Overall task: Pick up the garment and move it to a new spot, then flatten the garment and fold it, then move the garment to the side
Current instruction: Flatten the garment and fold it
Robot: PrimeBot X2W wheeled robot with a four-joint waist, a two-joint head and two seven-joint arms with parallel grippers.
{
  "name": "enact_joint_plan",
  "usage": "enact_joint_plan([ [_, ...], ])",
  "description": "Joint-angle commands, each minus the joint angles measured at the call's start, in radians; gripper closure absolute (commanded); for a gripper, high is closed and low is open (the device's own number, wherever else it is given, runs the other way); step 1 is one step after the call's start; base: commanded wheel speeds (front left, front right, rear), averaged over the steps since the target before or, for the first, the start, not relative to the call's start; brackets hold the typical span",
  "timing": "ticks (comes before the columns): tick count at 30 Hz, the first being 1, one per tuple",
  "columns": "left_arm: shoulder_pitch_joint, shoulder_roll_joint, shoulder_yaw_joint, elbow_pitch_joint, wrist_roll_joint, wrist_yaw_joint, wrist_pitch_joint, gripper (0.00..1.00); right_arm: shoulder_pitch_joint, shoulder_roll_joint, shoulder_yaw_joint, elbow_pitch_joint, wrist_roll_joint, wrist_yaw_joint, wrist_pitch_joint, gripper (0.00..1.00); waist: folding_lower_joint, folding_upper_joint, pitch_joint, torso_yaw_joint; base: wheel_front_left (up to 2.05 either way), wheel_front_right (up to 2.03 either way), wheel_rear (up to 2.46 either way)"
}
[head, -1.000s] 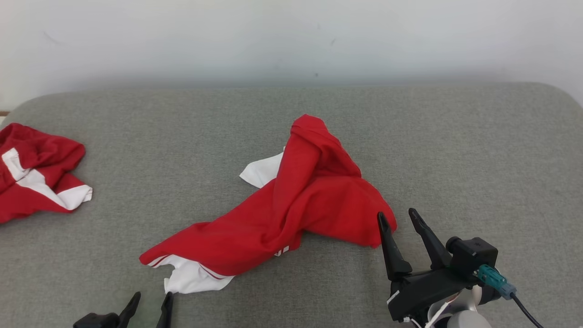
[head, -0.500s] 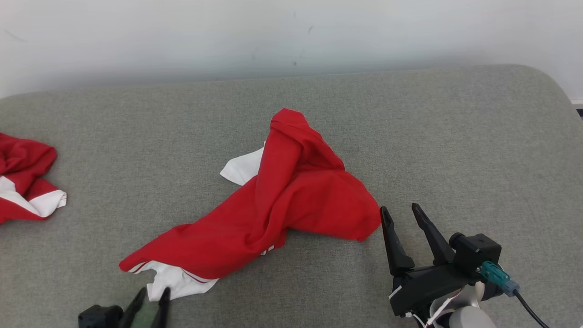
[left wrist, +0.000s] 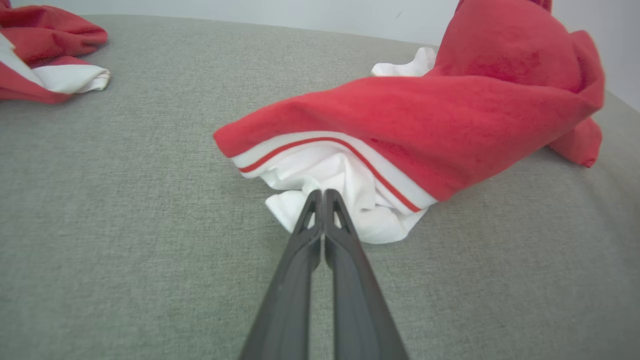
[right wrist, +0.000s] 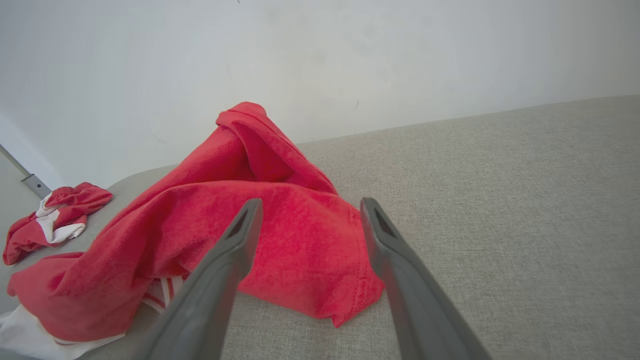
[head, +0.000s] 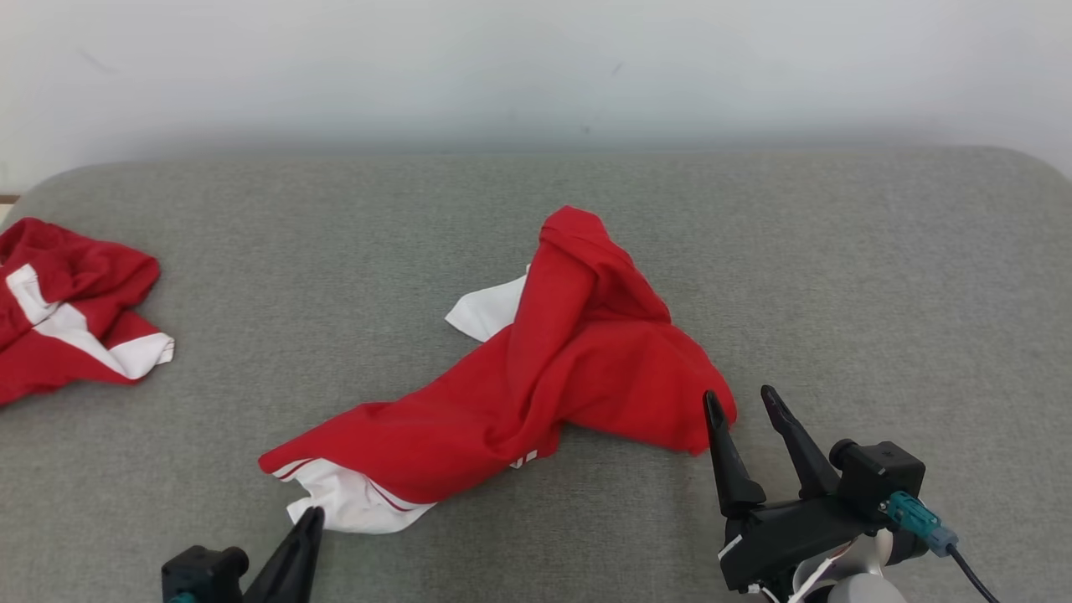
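Note:
The garment (head: pixel 544 377) is a crumpled red shirt with white trim, lying mid-surface on the grey cushion (head: pixel 837 251). Its white hem end points toward me at the lower left. In the left wrist view my left gripper (left wrist: pixel 322 192) is shut, its tips pressed together in the white cloth of the garment (left wrist: pixel 425 115). From the head camera the left gripper (head: pixel 311 512) meets that white edge. My right gripper (head: pixel 741 395) stands open just off the garment's red right corner. Through the right wrist camera the right gripper (right wrist: pixel 311 201) frames the red cloth of the garment (right wrist: pixel 225 215) without touching it.
A second red and white garment (head: pixel 67 310) lies bunched at the far left edge of the cushion; it also shows as a bundle (left wrist: pixel 45 60) and a small heap (right wrist: pixel 50 215). A pale wall (head: pixel 536 67) stands behind. Bare grey cushion stretches to the right.
My left gripper has moved forward onto the garment's white hem and gone from open to shut. The head camera swung aside and back. The right gripper stays open in much the same place.

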Motion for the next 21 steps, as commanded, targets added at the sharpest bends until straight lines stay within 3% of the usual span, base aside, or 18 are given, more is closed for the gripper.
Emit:
enact_joint_plan([
  [1, 0.028, 0.017, -0.004, -0.046, 0.017, 0.017, 0.018, 1.00, 0.008, -0.001, 0.002, 0.000, 0.010, 0.000, -0.008, 0.00, 0.0000, 0.0000, -0.008, 0.020, 0.00, 0.00, 0.00],
  [12, 0.145, 0.067, -0.051, -0.365, 0.041, 0.138, 0.140, 1.00, -0.002, -0.001, 0.006, 0.017, 0.018, 0.000, -0.023, 0.00, 0.0000, 0.0000, 0.004, 0.044, 0.00, 0.00, 0.00],
  [16, 0.160, 0.059, -0.075, -0.415, 0.041, 0.147, 0.162, 1.00, -0.006, -0.001, 0.000, 0.020, 0.013, 0.000, -0.023, 0.00, 0.0000, 0.0000, 0.006, 0.048, 0.00, 0.00, 0.00],
  [21, 0.157, 0.055, -0.071, -0.383, 0.030, 0.142, 0.153, 1.00, -0.011, -0.001, 0.006, 0.025, 0.013, 0.000, -0.020, 0.00, 0.0000, 0.0000, 0.003, 0.049, 0.00, 0.00, 0.00],
])
